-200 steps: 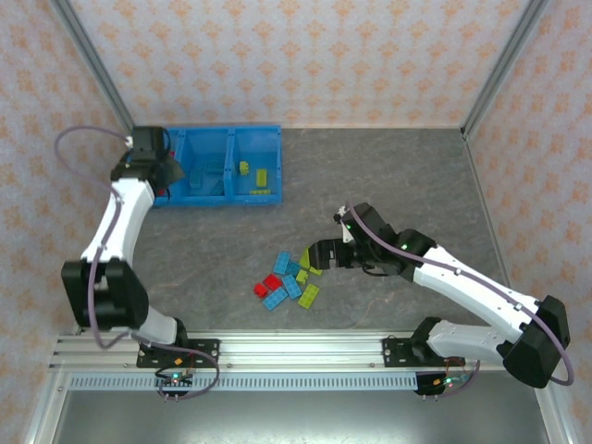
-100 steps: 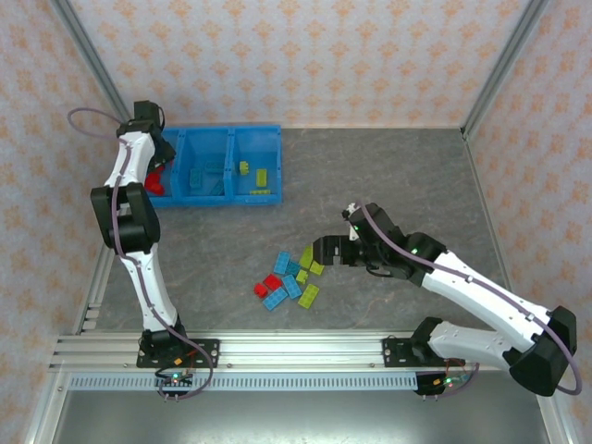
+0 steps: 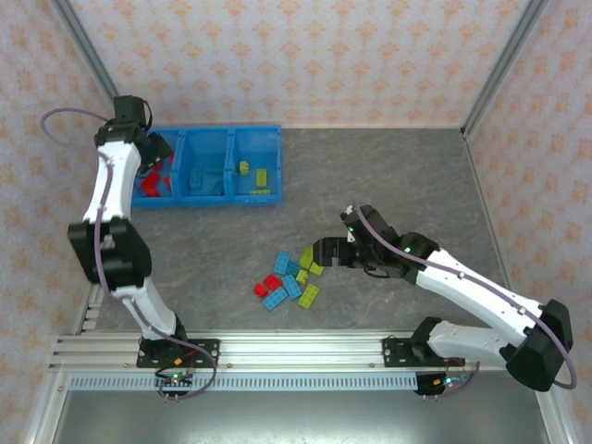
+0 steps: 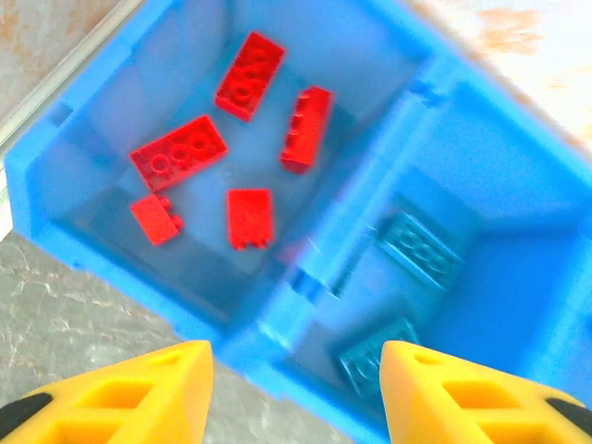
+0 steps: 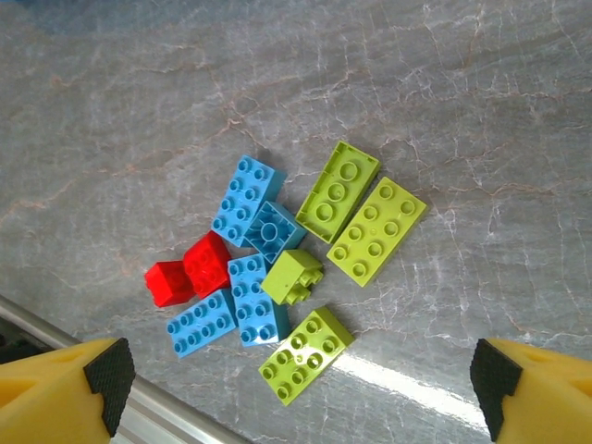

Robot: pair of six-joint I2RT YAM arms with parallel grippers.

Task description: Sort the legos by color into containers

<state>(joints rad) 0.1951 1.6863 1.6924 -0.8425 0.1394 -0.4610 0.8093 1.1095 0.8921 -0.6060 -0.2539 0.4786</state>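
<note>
Left claw (image 4: 296, 370): jaws apart with nothing between them. We see it above the left-end compartment.

Right claw (image 5: 298, 370): jaws spread wide and empty. It hangs over the loose pile of legos (image 3: 291, 277) on the table (image 3: 416, 166).

Containers, position: the far left corner of the table, long side along the far edge.

Left-end compartment: five red bricks (image 4: 178, 154) lie flat on its floor.

Middle compartment: three light blue bricks (image 4: 421, 245).

Right-end compartment: a few lime green bricks (image 3: 243, 167).

Loose pile: it is near the middle of the table, towards the near edge. We count four light blue bricks (image 5: 245, 199), four lime green bricks (image 5: 376, 229) and two red bricks (image 5: 208, 264), touching or overlapping.

Progress: we judge the sort about half done. Every brick in the tray sits with its own colour, and ten remain on the table.

Next step, judged: the right claw must lower onto one brick at the pile's edge, since the tight packing could disturb its neighbours.

Change, left arm: one second ago the left claw covered the left-end compartment. It has since moved slightly towards the far wall, and the red bricks now show from above.

Change, right arm: it is almost unmoved, and the pile is unaltered.
</note>
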